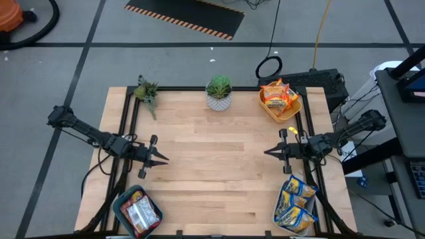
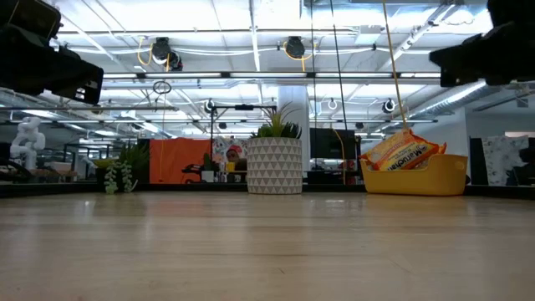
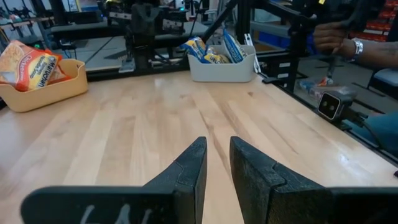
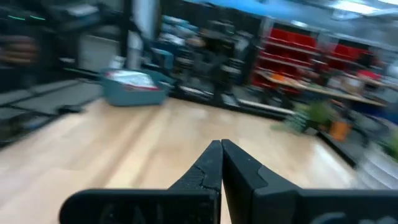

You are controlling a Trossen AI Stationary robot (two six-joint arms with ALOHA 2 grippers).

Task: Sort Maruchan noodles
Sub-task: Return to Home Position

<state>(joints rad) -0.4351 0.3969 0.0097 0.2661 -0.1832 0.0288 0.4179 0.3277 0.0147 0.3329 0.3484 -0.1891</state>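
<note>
Red packs [image 1: 139, 214] sit in the teal bin [image 1: 118, 204], the left gripper [image 1: 161, 158] hangs empty with fingers slightly parted, the right gripper [image 1: 267, 152] with fingers pressed together, orange packs [image 1: 277, 97] fill the yellow bin [image 2: 414, 180], blue-and-yellow packs [image 1: 295, 204] the pale bin [image 3: 221, 71]: sorting looks finished.

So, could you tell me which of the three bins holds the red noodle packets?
The teal bin, bottom left in the high view, with red packets; the yellow bin holds orange packets, the pale bin blue-and-yellow packets.

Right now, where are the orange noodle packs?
In the high view, the orange noodle packs lie in the yellow bin, upper right, near the potted plant.
</note>
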